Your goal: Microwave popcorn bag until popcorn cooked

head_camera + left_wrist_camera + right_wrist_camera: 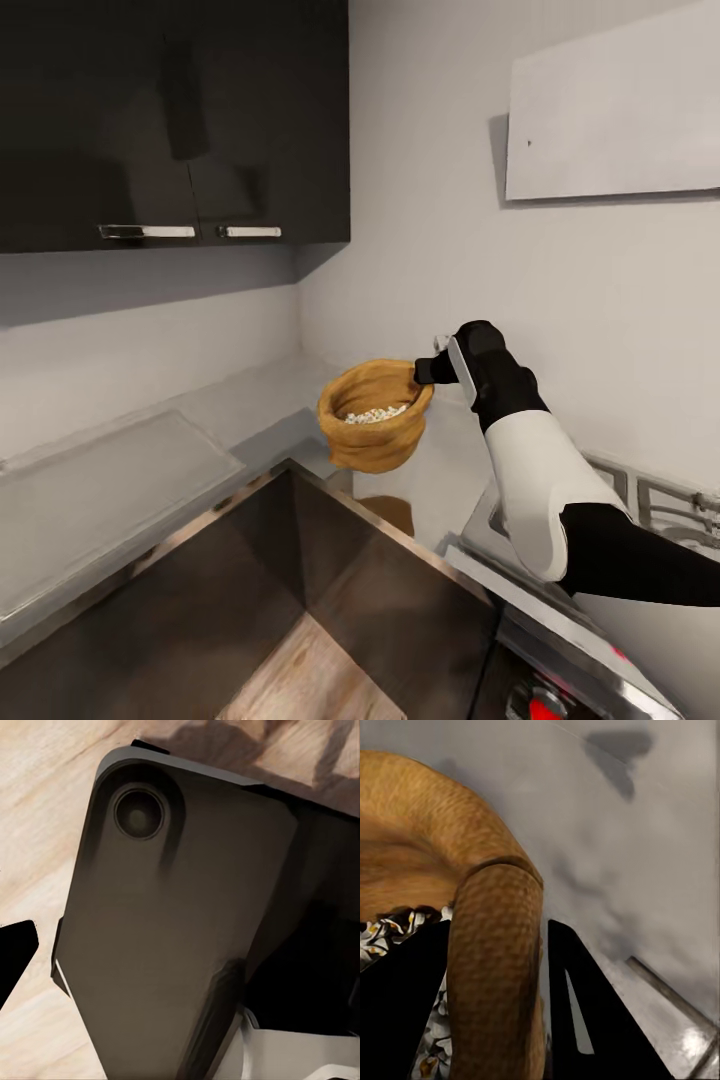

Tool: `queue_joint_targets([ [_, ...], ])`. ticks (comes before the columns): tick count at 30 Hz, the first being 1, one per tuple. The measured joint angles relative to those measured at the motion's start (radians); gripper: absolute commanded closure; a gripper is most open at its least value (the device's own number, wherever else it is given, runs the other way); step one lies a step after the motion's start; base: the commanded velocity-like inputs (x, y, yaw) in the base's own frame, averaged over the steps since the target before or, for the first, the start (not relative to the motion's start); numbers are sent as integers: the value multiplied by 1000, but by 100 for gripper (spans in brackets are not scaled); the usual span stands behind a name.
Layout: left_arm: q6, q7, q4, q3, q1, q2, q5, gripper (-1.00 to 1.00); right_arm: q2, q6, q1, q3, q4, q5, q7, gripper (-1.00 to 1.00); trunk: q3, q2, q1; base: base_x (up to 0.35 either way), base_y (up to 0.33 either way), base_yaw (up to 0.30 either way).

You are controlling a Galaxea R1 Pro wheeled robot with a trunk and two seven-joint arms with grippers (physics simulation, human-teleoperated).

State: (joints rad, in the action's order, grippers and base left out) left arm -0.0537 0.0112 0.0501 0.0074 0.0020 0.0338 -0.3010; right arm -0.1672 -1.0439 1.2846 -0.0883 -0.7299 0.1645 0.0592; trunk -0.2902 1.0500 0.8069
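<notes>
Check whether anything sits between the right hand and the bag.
Nothing does. The right hand is already clamped on the bag's rolled rim, one finger outside and the other inside by the popcorn. The bag hangs lifted above the countertop.

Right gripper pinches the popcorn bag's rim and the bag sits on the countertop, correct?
Not quite. The right gripper does pinch the popcorn bag's rim, but the head view shows the bag lifted clear above the countertop, with its shadow below.
</notes>
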Motion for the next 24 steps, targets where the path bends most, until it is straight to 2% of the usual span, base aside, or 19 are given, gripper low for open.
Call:
queue_joint_targets([
  [24,0,-7,-1,-1,0,2,0,-100,-2,0,0,3,0,0,0,100,0,0,0,-345,0,0],
])
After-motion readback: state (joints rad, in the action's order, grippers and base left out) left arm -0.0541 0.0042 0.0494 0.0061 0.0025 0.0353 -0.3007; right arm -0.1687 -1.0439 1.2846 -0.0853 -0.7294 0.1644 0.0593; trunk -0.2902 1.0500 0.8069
